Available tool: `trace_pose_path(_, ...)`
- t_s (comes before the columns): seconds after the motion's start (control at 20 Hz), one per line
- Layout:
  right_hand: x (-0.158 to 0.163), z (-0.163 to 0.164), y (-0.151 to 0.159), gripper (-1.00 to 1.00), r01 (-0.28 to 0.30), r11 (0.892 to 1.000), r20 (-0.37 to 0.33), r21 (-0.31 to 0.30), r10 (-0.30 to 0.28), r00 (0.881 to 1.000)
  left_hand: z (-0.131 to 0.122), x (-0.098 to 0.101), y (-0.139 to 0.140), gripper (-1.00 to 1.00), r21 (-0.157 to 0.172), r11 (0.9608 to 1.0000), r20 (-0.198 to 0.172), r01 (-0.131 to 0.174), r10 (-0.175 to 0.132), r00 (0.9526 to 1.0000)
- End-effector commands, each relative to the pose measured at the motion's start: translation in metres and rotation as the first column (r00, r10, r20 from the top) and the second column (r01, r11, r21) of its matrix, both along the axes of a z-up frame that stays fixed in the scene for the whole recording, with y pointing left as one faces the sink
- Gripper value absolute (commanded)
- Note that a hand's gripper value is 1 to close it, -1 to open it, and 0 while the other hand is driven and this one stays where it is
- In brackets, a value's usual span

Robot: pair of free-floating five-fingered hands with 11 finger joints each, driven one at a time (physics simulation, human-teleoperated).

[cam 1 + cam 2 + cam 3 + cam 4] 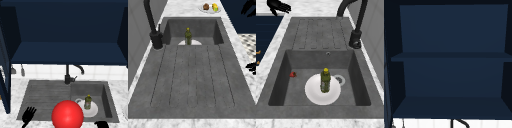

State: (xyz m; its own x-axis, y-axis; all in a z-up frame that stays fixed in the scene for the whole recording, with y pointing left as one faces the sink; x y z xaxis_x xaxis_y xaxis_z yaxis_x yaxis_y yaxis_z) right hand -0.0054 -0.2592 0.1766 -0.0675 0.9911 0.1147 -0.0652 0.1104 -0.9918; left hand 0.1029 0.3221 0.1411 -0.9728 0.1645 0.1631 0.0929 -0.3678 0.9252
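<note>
We hold our left hand (28, 115) with fingers spread and nothing in them over the sink's (45, 92) near edge, our right hand (102, 124) low beside the basin, fingers unreadable, nearest the green bottle (87, 102) standing upright on the white plate (93, 111)

Sink (45, 95): dark grey, with a faint mottled texture and thin darker parallel grooves on the drainboard. Countertop (117, 87): white-and-grey marbled. Faucet (68, 75): black. Plate (313, 93) at centre of the right side view: plain white. Bottle (325, 81): olive green, yellow cap. Ball (67, 115) at lower centre of the front view: uniform bright red. Left hand (28, 115) and right hand (102, 124): black. Cabinet (451, 75): dark navy blue. Wall tiles (50, 70): white. Fruit (210, 7) at upper right of the left side view: brown and yellow, on a pale dish.
</note>
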Motion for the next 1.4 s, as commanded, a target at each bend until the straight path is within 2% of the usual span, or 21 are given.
trace_pose_path(0.0, 0.0, 0.0, 0.0, 0.0, 0.0, 1.0, 0.0, 0.0, 0.0, 1.0, -0.002, -0.001, 0.0, -1.0, -0.047, 0.9915, -0.02, -0.121, 0.121, 0.9925)
trace_pose_path(0.1, 0.0, 0.0, 0.0, 0.0, 0.0, 1.0, 0.0, 0.0, 0.0, 1.0, -0.003, -0.001, 0.0, -1.0, -0.042, 0.991, -0.022, -0.127, 0.126, 0.9917)
trace_pose_path(0.35, 0.0, 0.0, 0.0, 0.0, 0.0, 1.0, 0.0, 0.0, 0.0, 1.0, -0.006, -0.001, 0.0, -1.0, -0.008, 0.9892, -0.003, -0.147, 0.147, 0.9892)
trace_pose_path(0.6, 0.0, 0.0, 0.0, 0.0, 0.0, 1.0, 0.0, 0.0, 0.0, 1.0, -0.008, -0.001, 0.0, -1.0, 0.003, 0.9828, 0.012, -0.185, 0.185, 0.9827)
trace_pose_path(0.85, 0.0, 0.0, 0.0, 0.0, 0.0, 1.0, 0.0, 0.0, 0.0, 1.0, -0.009, 0.0, 0.0, -1.0, 0.016, 0.9737, 0.03, -0.227, 0.227, 0.9735)
trace_pose_path(1.0, 0.0, 0.0, 0.0, 0.0, 0.0, 1.0, 0.0, 0.0, 0.0, 1.0, -0.008, 0.009, -0.004, -1.0, -0.004, 0.9728, 0.027, -0.232, 0.232, 0.9724)
trace_pose_path(1.05, 0.0, 0.0, 0.0, 0.0, 0.0, 1.0, 0.0, 0.0, 0.0, 1.0, -0.007, 0.011, -0.007, -1.0, -0.014, 0.9743, 0.017, -0.225, 0.225, 0.9742)
trace_pose_path(1.1, 0.0, 0.0, 0.0, 0.0, 0.0, 1.0, 0.0, 0.0, 0.0, 1.0, -0.004, 0.013, -0.011, -1.0, -0.025, 0.9776, 0.007, -0.209, 0.209, 0.9779)
trace_pose_path(1.2, 0.0, 0.0, 0.0, 0.0, 0.0, 1.0, 0.0, 0.0, 0.0, 1.0, 0.002, 0.015, -0.026, -1.0, -0.022, 0.9845, 0.011, -0.174, 0.174, 0.9847)
trace_pose_path(1.25, 0.0, 0.0, 0.0, 0.0, 0.0, 1.0, 0.0, 0.0, 0.0, 1.0, 0.0, 0.012, -0.031, -1.0, -0.016, 0.9856, 0.004, -0.168, 0.168, 0.9857)
trace_pose_path(1.3, 0.0, 0.0, 0.0, 0.0, 0.0, 1.0, 0.0, 0.0, 0.0, 1.0, -0.002, 0.011, -0.031, -1.0, 0.0, 0.9889, -0.003, -0.149, 0.149, 0.9889)
trace_pose_path(1.35, 0.0, 0.0, 0.0, 0.0, 0.0, 1.0, 0.0, 0.0, 0.0, 1.0, -0.002, 0.011, -0.031, -1.0, 0.023, 0.9892, 0.013, -0.145, 0.144, 0.9894)
